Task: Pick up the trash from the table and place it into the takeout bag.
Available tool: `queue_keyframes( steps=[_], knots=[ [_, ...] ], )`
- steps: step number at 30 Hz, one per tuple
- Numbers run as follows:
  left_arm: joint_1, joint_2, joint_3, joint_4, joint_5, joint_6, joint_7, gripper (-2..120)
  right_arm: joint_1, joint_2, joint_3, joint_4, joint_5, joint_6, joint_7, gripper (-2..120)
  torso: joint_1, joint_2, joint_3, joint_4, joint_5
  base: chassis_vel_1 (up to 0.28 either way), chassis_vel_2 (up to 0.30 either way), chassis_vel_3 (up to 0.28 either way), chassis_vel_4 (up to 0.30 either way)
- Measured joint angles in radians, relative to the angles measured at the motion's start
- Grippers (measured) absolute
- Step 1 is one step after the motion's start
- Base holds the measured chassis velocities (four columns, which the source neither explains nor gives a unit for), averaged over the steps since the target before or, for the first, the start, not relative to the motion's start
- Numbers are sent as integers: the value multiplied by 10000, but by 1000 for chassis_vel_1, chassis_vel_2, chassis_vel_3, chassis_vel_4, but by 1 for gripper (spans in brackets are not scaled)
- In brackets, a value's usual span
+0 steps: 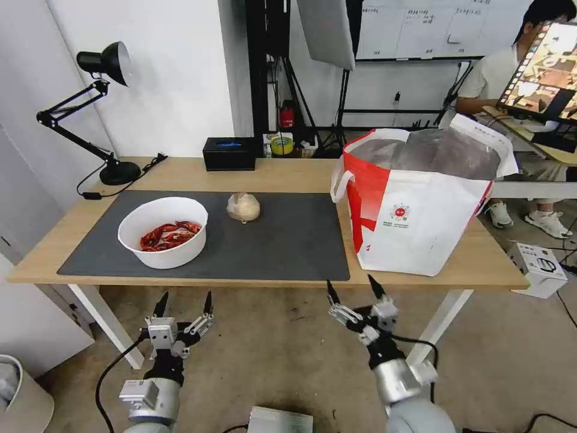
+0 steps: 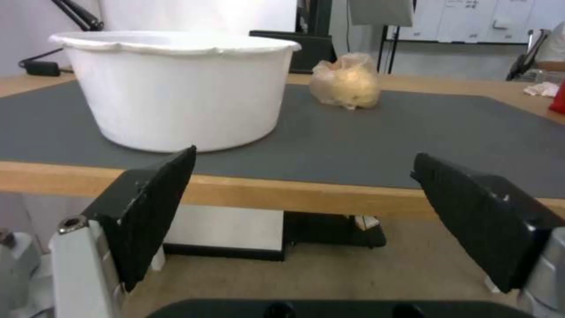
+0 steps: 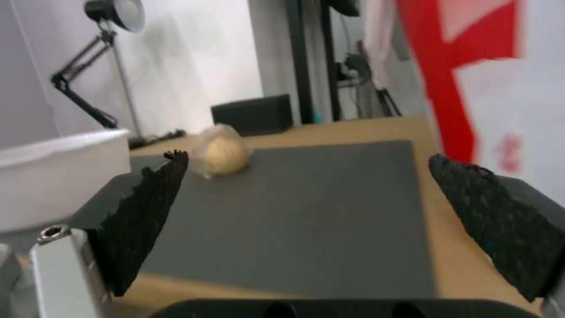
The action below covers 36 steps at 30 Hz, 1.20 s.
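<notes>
Held a little above tabletop height, out in front of the table's near edge, over the floor: left gripper [image 1: 184, 302] and right gripper [image 1: 351, 287], both with fingers spread wide and pinching nothing, tips pointing level, forward toward the table.

Sitting just beyond the left gripper's fingertips, on the near left part of the dark grey mat [image 1: 288, 240]: white round bowl [image 1: 163, 231], holding red crayfish shells [image 1: 169, 235] in its bottom. In the left wrist view, looming straight ahead of the spread fingers [image 2: 154, 207], nearer the finger shown at that picture's left: the same bowl [image 2: 176, 88], upright, resting on the mat [image 2: 382, 132].

Lying farther back on the mat, well beyond both sets of fingertips and roughly between the two grippers' lines: beige plastic-wrapped lump [image 1: 243, 207], apart from the bowl. Appearing past the bowl in the left wrist view [image 2: 345, 81] and ahead of the right gripper's open fingers [image 3: 144, 212] in the right wrist view [image 3: 220, 151].

Standing upright on the bare wood beside the mat, beyond and slightly outward of the right gripper's fingertips: takeout bag [image 1: 421, 204], mouth open, silvery lining showing, near side close to the table edge. Rising beside one right finger in the right wrist view: its red and white wall [image 3: 506, 79].

Resting at the far edge of the table, well away from all fingers: black tissue box [image 1: 230, 153] and desk lamp [image 1: 102, 108].
</notes>
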Motion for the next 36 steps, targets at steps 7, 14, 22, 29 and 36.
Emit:
queue_keyframes(
  steps=[7, 14, 22, 29, 36],
  knots=[
    [117, -112, -142, 42, 80, -34, 0, 100, 2062, -407, -1056, -981, 977, -402, 229, 100, 0, 0, 1, -1, -2, 0, 0, 0, 0],
    [123, -130, -340, 44, 76, -54, 1, 100, 4432, -330, -2431, -2256, 1563, -704, 542, 100, 1, -1, 0, 0, -2, 0, 0, 0, 0],
    [206, -176, -455, -28, 40, -74, 7, 100, 6848, 168, -3610, -4138, 2134, -1041, 863, 100, 1, -1, 0, -1, -2, 0, 0, 0, 0],
    [300, -54, -624, -154, -37, -79, 105, 100, 8608, 866, -4126, -5650, 2448, -1495, 1144, 100, 1, -1, 0, -1, -1, 0, 0, 0, 0],
    [353, 61, -738, -239, -99, -114, 170, 100, 9968, 2028, -4424, -7624, 2577, -1894, 1142, 100, 2, -1, -1, -1, -4, 0, 0, 0, 0]
  ],
)
